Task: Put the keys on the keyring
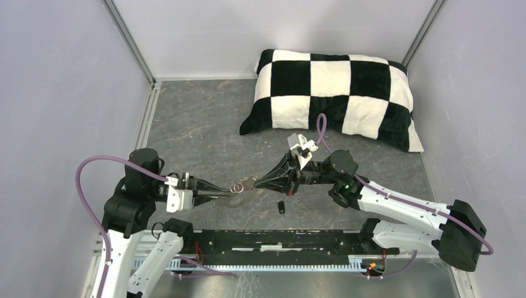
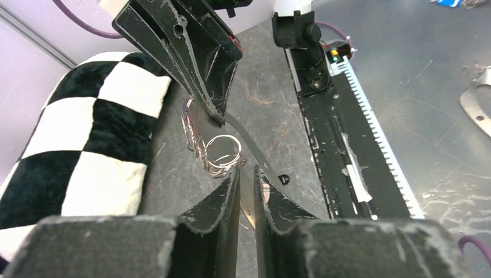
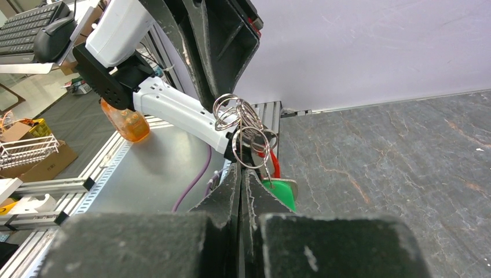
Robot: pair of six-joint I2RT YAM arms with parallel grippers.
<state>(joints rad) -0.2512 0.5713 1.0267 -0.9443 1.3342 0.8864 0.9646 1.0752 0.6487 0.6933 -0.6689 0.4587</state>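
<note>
1. The keyring (image 1: 243,188) hangs above the table (image 1: 198,124), near the front edge and slightly left of centre, between the two arms.
2. The left gripper (image 1: 228,196) comes in from the left. Its jaws are almost together but hold nothing yet, with the fob seen beyond their tips in the left wrist view.
3. The right gripper (image 1: 255,184) meets it from the right with its jaws pressed fully together at the other end, by the wire rings (image 3: 240,124). It seems to nip a ring or the fob's rim there, but I cannot tell which.
4. A red tag (image 3: 274,165) and a green tag (image 3: 282,194) dangle from the rings just beside the right fingertips, so those two keys look to be on already.
5. The black key (image 1: 281,207) lies loose on the table, just near and right of the grippers. The checked pillow (image 1: 335,93) sits well away at the far side.
6. Handling:
   - The fob looks stiff, thin and light, so an edge pinch should hold it, though it may pivot in the grip.
   - The rings are springy and slick, and the coils must be pried apart.
   - The black key is tiny and will skid. I would take it by the tag's long sides, leaving the hole end free.
</note>
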